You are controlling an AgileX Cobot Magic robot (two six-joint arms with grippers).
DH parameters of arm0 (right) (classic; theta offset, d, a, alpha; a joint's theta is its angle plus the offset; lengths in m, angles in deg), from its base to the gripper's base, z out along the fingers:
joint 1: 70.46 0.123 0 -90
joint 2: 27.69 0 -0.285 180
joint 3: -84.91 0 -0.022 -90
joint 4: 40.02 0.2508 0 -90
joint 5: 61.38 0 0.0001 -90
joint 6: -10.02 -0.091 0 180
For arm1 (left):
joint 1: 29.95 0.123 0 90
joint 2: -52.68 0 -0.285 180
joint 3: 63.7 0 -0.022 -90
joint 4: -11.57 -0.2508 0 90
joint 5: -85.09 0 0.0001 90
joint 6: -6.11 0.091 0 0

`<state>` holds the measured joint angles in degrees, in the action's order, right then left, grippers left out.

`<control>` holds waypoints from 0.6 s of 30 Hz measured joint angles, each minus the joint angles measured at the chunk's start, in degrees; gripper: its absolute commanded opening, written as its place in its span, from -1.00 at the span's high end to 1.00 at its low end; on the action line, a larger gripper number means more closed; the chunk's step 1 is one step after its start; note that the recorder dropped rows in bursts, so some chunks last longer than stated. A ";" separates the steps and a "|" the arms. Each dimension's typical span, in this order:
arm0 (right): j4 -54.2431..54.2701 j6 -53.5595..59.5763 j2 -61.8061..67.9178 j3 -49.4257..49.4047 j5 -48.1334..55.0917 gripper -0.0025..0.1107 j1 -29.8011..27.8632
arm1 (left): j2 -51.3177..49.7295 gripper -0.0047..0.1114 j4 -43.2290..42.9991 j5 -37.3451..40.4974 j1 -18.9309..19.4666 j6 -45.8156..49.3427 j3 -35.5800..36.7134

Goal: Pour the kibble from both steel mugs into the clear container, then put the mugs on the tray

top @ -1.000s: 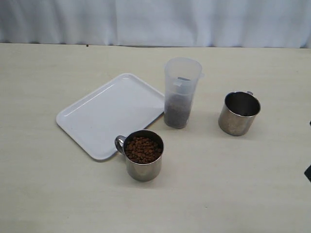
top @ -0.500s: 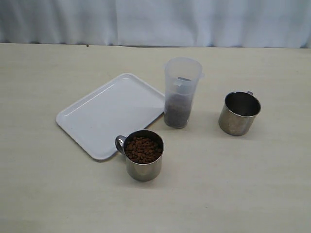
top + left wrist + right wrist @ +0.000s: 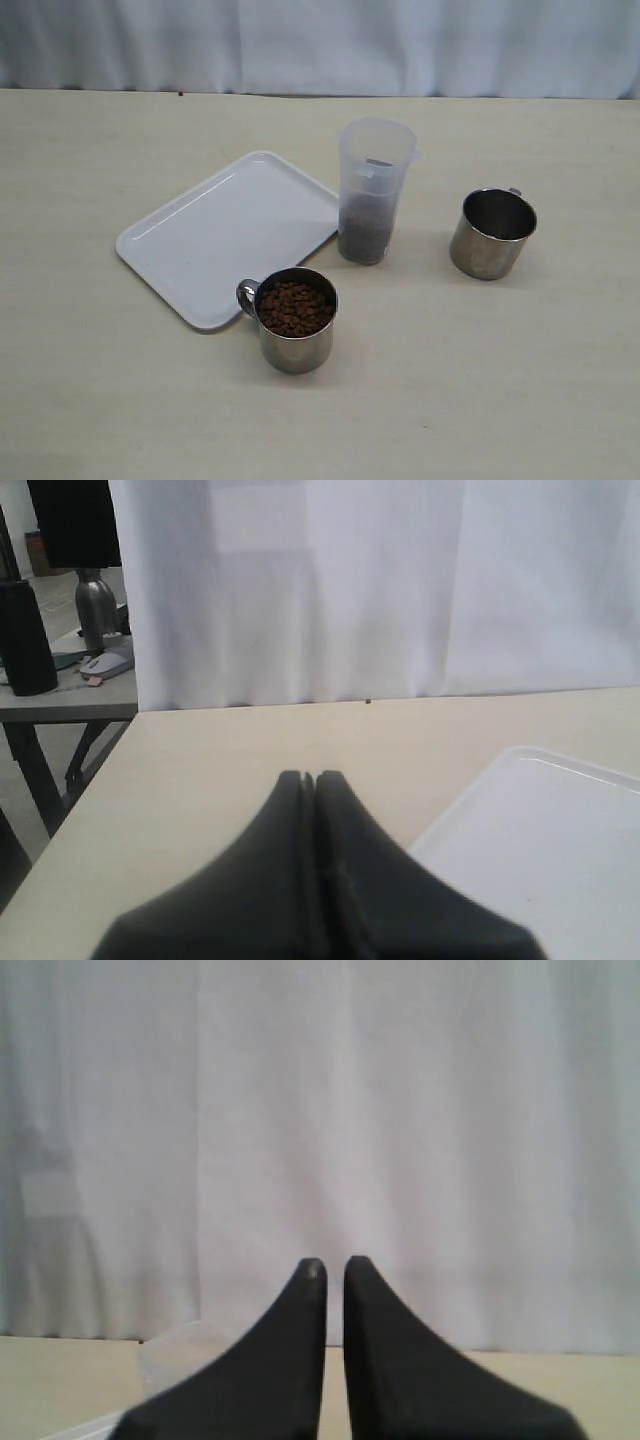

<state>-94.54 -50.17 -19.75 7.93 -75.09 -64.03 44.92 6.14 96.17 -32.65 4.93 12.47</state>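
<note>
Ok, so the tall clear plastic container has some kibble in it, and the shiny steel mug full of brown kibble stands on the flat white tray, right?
No: the shiny steel mug full of brown kibble stands on the table just off the flat white tray, not on it, as the exterior view shows. The tall clear plastic container does hold some kibble.

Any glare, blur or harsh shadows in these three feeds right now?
Exterior view: soft even light, faint shadows, sharp; mild sheen on the tray, the full mug and the empty mug. Left wrist view: left gripper close and blurred, tray corner clearer. Right wrist view: right gripper blurred against the white curtain.
</note>
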 measured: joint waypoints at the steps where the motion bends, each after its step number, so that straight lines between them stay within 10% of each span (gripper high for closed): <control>1: 0.00 -0.12 0.00 0.00 2.03 0.87 0.75 | 0.00 0.92 0.00 0.00 0.00 0.00 0.00; 8: 7.37 5.13 0.00 0.00 18.54 0.87 5.86 | 0.00 0.92 0.00 0.00 0.00 0.00 0.00; 18: 40.20 43.87 0.00 0.00 25.17 0.87 6.26 | 0.00 0.92 0.00 0.00 0.00 0.00 0.00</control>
<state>-54.34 -6.30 -19.75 7.93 -49.92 -57.77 44.92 6.14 96.17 -32.65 4.93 12.47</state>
